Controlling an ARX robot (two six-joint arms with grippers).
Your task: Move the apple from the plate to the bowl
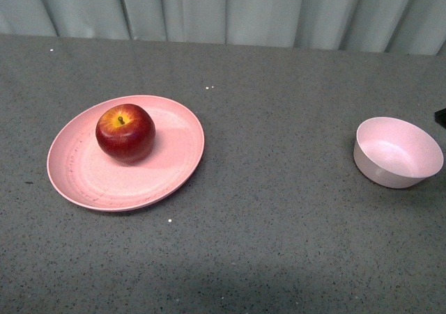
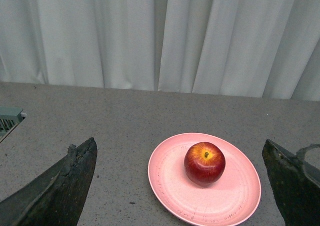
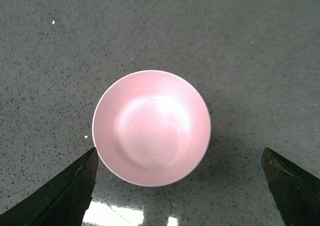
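Task not begun. Apple (image 1: 125,131) sits stem-up on plate (image 1: 90,182), left part of tabletop (image 1: 279,223). Bowl (image 1: 397,154) is empty near the right edge, well apart. Left gripper (image 2: 178,143) is spread wide, facing the apple. Right gripper (image 3: 179,151) is spread above the bowl. Grasp, carry and release all remain.

The left gripper (image 2: 178,141), a pair of dark, scuffed, wedge-shaped fingers (image 2: 65,186), stands wide open and holds nothing. Its wrist is tilted forward and down at a slant. The right gripper (image 3: 179,150), with the same dark tapered fingers (image 3: 65,191), is likewise spread wide and empty, its wrist pointing straight down.
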